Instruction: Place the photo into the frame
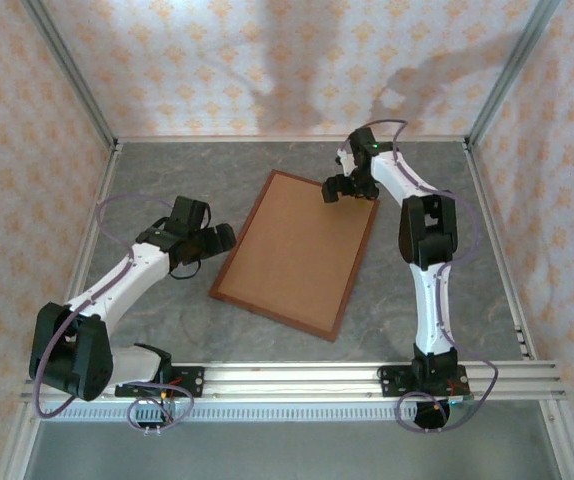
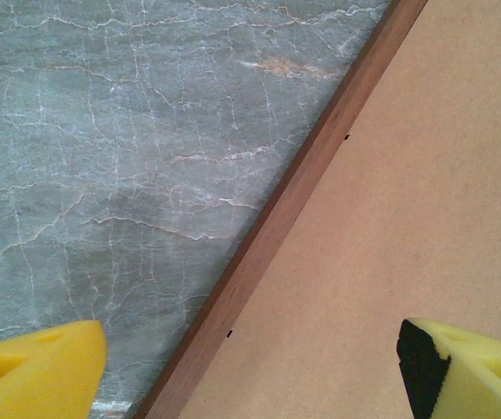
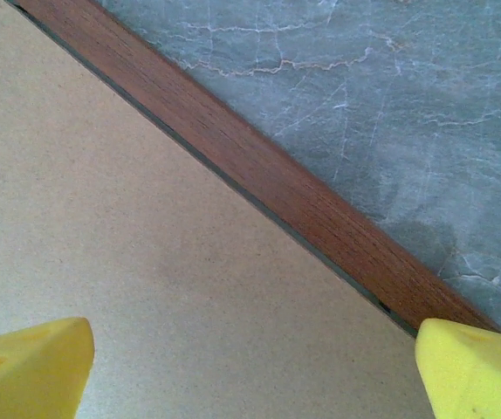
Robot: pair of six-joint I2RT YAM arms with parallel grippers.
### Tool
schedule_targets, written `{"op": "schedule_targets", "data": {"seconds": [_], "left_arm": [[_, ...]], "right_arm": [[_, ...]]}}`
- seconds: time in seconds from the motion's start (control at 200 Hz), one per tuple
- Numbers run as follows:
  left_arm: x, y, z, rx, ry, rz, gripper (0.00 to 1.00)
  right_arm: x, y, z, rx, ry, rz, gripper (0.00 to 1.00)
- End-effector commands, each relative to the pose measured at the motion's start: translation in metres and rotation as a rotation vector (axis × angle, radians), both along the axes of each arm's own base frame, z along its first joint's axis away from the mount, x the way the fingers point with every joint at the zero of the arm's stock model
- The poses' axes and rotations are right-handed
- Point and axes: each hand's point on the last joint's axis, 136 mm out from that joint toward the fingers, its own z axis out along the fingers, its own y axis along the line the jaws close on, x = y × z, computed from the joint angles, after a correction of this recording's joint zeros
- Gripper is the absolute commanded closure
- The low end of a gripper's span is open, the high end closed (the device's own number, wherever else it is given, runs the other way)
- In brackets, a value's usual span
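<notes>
Right pincer (image 1: 333, 191) spread over frame (image 1: 271, 316) corner, left pincer (image 1: 225, 238) spread astride edge

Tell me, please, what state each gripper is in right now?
Left gripper: open, holding nothing, above the frame.
Right gripper: open, holding nothing.

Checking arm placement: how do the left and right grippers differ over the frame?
The left gripper is at the frame's left edge; the right gripper is at its far right corner. The left gripper's fingers straddle that edge, one over the table, one over the board; the right gripper's are over the board and the frame's edge. Both are open, holding nothing.
</notes>
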Motion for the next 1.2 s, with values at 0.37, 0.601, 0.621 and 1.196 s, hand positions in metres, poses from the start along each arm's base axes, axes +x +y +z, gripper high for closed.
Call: {"op": "schedule_targets", "data": {"seconds": [0.37, 0.601, 0.621, 1.196], "left_arm": [[-0.009, 0.008, -0.005, 0.055, 0.021, -0.003, 0.13], [-0.01, 0.008, -0.007, 0.057, 0.024, -0.008, 0.13], [-0.01, 0.008, -0.007, 0.057, 0.025, -0.009, 0.13], [-0.023, 0.013, -0.013, 0.076, 0.055, -0.009, 0.13]], "right_arm": [[-0.001, -0.002, 0.005, -0.006, 0.013, 0.053, 0.07], [0.006, -0.008, 0.004, -0.021, 0.0, 0.049, 0.08], [0.006, -0.008, 0.003, -0.022, 0.004, 0.05, 0.08], [-0.019, 0.002, -0.005, 0.034, 0.11, 0.138, 0.1]]}}
